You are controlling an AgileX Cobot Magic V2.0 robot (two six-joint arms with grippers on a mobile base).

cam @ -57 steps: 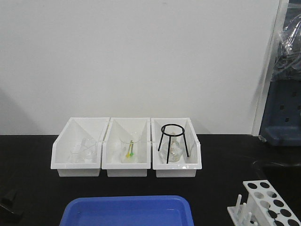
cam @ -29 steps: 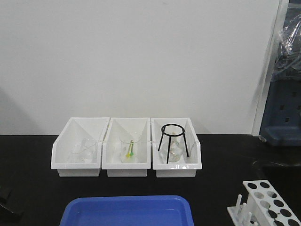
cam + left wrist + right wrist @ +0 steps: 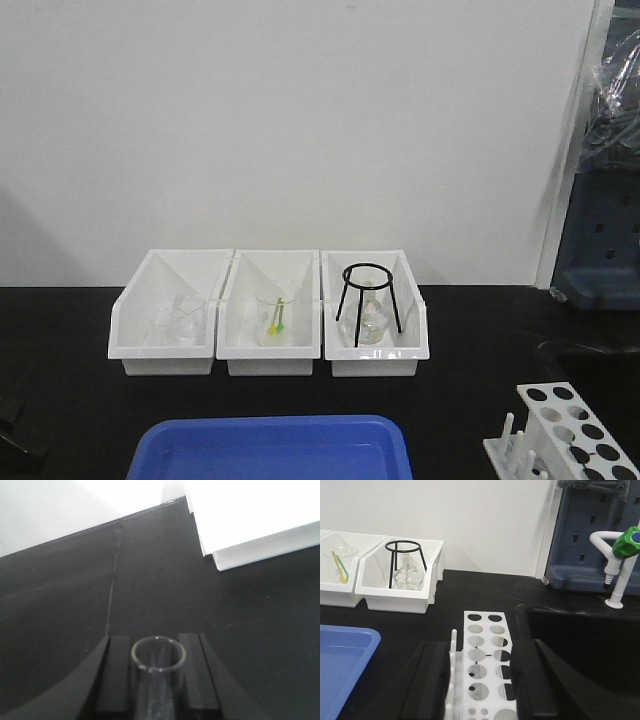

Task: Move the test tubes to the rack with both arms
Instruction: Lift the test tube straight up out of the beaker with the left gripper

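Left wrist view: the left gripper is closed narrow on one tube. The tube stands across the fingers, with its open mouth pointing up, toward the camera. So the long axis of the tube crosses the gripper and is roughly upright.

In the front view the rack stands at the near right corner of the tabletop, and no hole that shows has a tube in it. From the left gripper the rack therefore lies to the right.

In the right wrist view the right gripper is much nearer. Its jaws stand wide apart, one on each side of the rack, very close to its walls. I cannot tell if they press on it.

I judge that the tube must cross rightward with its closed end down before it meets a hole.
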